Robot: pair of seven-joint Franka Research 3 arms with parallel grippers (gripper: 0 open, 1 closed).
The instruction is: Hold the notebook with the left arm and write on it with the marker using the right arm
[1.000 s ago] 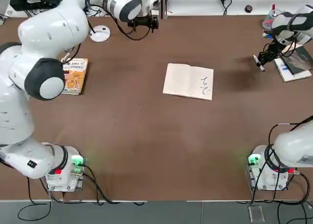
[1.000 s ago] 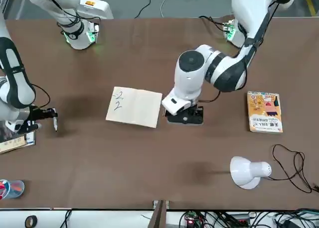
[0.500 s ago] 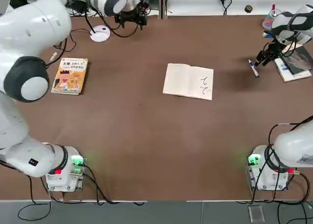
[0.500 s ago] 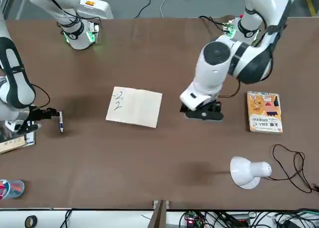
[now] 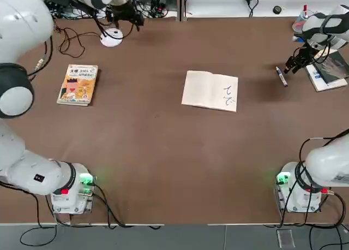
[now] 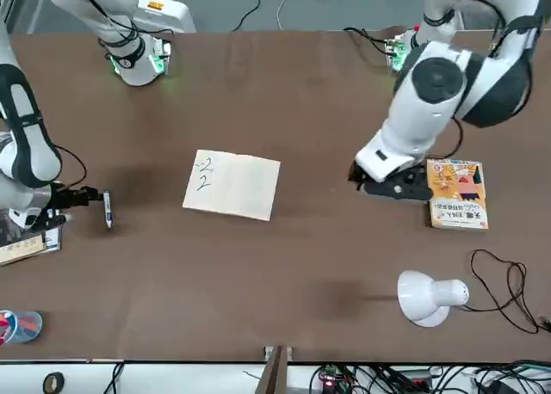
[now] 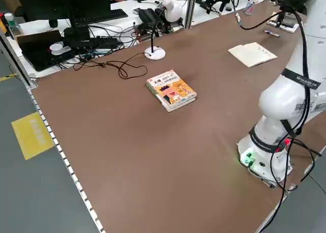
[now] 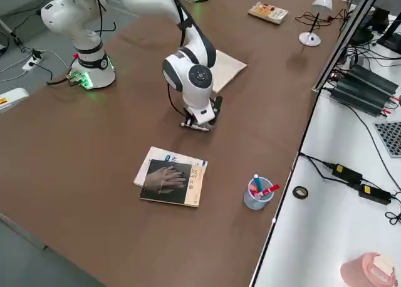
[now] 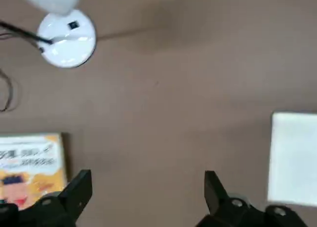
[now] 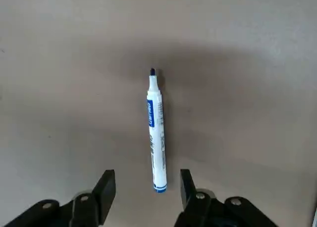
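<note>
The cream notebook lies open and flat mid-table, with scribbles on its right page, and nothing touches it. The marker rests on the table to the notebook's right, white with a blue tip. My right gripper is open just behind it, with a finger on either side of the marker's rear end and no grip. My left gripper is open and empty, hovering far left of the notebook, near the lamp base.
An orange illustrated book lies at the left. A white desk lamp with a cable stands at the back, left of the middle. A dark-covered book on white papers and a pen cup sit at the right edge.
The right gripper has let go of the marker, which now lies on the table. The left arm has swung away from the notebook toward the lamp and the orange book.
</note>
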